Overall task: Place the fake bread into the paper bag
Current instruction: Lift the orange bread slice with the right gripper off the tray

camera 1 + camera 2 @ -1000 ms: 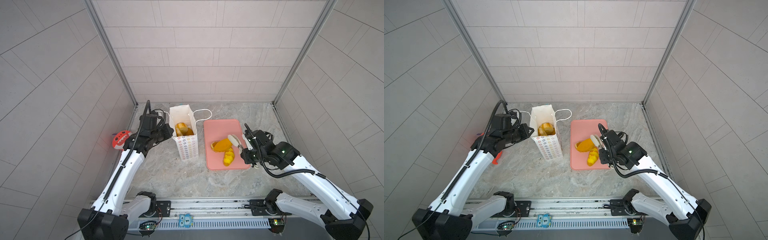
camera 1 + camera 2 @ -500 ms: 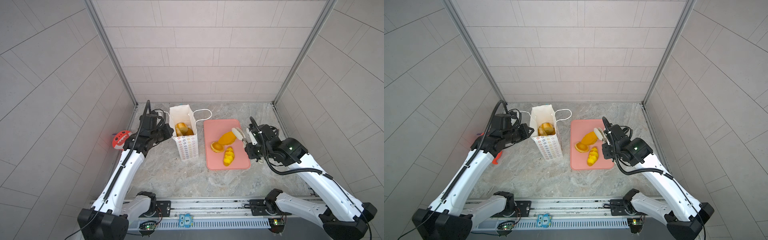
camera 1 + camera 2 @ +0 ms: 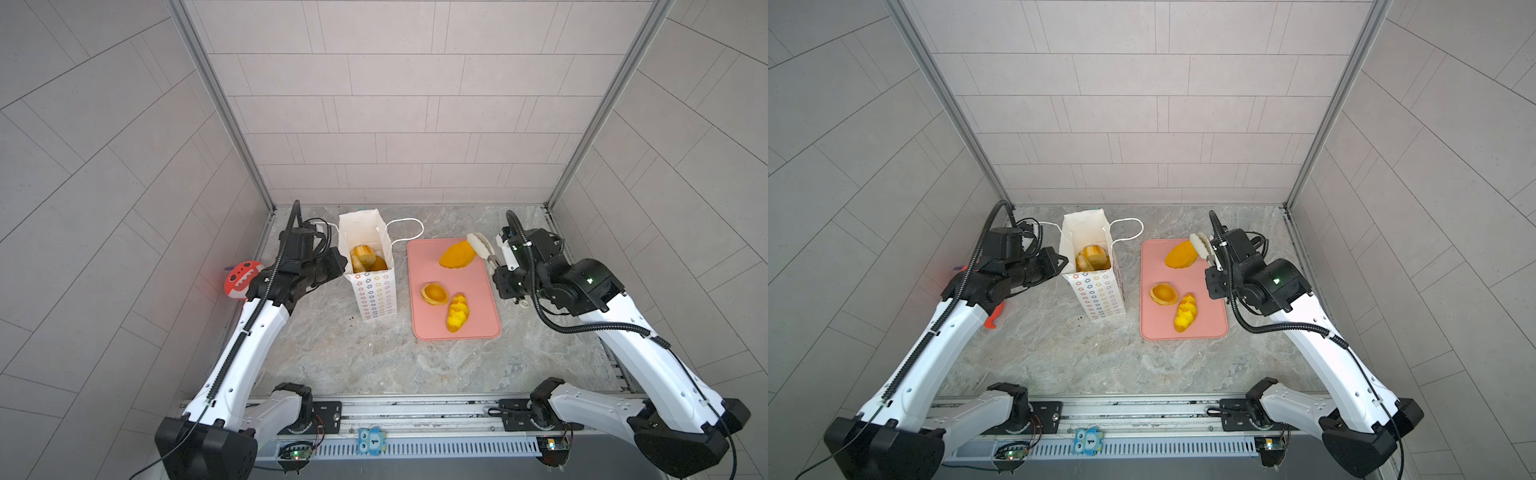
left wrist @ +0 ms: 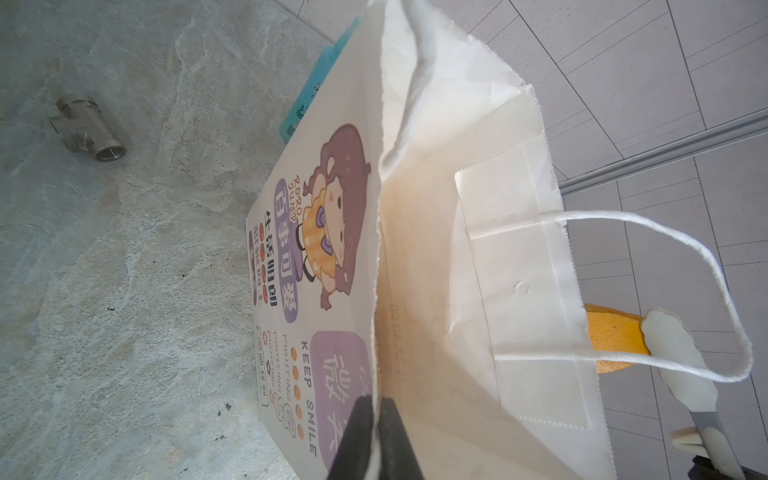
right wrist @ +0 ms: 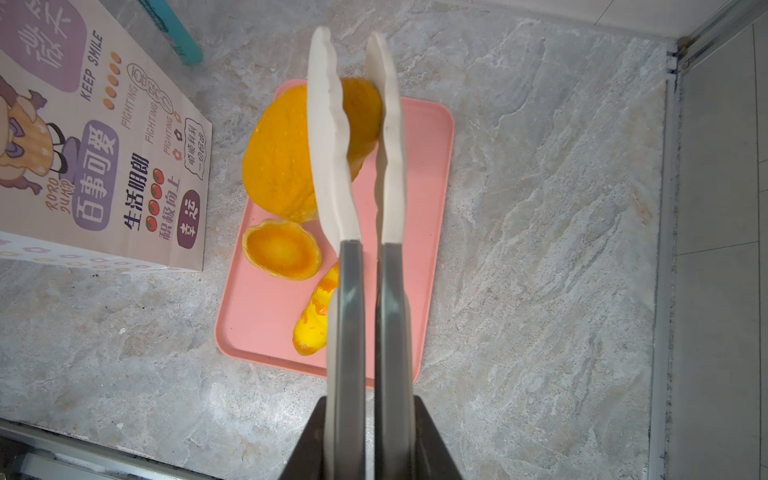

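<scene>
The paper bag [image 3: 372,291] [image 3: 1100,295] stands open left of the pink tray [image 3: 478,286] [image 3: 1156,324], with fake bread [image 3: 365,257] [image 3: 1093,257] inside. My left gripper [image 3: 341,266] [image 4: 376,419] is shut on the bag's rim [image 4: 457,249]. My right gripper [image 3: 500,270] [image 5: 370,407] is shut on white-tipped tongs [image 3: 480,245] [image 5: 332,145]. The tongs clamp an oval orange bread [image 3: 457,254] [image 3: 1180,254] [image 5: 286,153] above the tray's far end. A tart [image 3: 434,293] [image 5: 282,248] and a yellow twisted loaf [image 3: 457,312] [image 5: 316,320] lie on the tray.
A red toy [image 3: 240,279] sits against the left wall behind my left arm. A metal pipe fitting [image 4: 87,139] lies on the floor beyond the bag, and a teal object [image 5: 174,33] lies behind the bag. Tiled walls close in the back and sides.
My right gripper has risen and drawn back with the tongs, lifting the oval bread from beside the tart to above the tray's far end. The left arm has stayed still.
</scene>
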Controlling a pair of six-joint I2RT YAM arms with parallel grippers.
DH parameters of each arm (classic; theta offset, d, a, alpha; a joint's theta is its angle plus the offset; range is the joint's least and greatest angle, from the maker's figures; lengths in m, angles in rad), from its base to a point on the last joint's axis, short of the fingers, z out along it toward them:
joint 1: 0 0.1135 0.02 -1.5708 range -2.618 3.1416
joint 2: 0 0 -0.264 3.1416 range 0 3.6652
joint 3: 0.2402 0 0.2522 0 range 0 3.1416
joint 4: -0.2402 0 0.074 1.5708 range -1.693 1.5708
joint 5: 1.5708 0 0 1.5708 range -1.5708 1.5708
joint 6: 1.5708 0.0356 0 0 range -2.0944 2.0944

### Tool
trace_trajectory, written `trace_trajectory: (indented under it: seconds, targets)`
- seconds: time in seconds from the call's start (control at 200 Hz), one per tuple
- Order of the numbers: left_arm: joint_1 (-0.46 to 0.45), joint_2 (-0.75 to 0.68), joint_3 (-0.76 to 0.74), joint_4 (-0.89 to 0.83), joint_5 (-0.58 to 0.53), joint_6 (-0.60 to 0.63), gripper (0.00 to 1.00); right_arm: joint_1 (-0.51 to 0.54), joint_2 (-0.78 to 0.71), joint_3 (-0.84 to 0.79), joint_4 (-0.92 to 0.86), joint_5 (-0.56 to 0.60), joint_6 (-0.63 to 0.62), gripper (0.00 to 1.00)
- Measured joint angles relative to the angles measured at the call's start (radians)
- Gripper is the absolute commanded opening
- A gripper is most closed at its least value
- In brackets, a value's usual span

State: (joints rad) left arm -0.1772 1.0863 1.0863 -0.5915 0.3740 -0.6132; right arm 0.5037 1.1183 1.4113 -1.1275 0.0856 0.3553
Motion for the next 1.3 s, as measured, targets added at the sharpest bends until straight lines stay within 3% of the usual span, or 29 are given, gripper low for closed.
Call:
trace_trajectory:
  seconds: [1.301]
  targets:
    - [0.000,-0.002,0.002,-0.005,0.000,0.000,0.10,-0.042,0.189,0.482,-0.006,0.005,-0.056,0.17]
